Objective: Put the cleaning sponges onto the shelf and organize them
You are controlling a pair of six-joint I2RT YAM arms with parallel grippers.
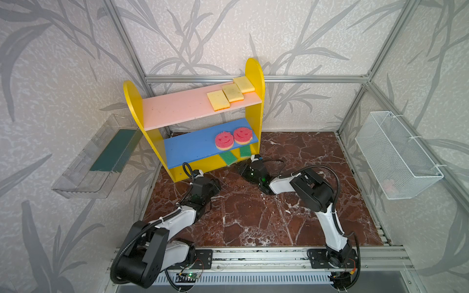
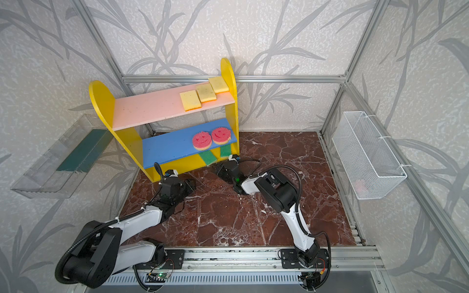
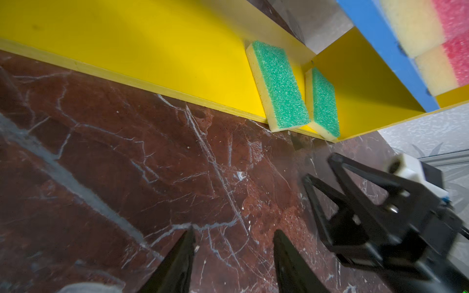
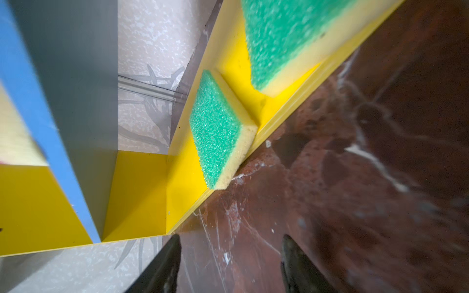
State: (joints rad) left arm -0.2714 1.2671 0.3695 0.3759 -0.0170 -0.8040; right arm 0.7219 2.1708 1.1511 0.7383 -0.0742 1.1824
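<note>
Noting two green-faced sponges lying side by side on the shelf base, beside one side panel. Finding left pincer and right pincer both parted, gripping nothing, hovering over the surface.

The shelf stood on the marble tabletop, back by the wall. On its pink upper board, three yellow sponges sat in a row at the right end. Two pink smiley sponges lay side by side on the blue middle board. On the yellow base, two green-faced sponges rested at the front edge.
</note>
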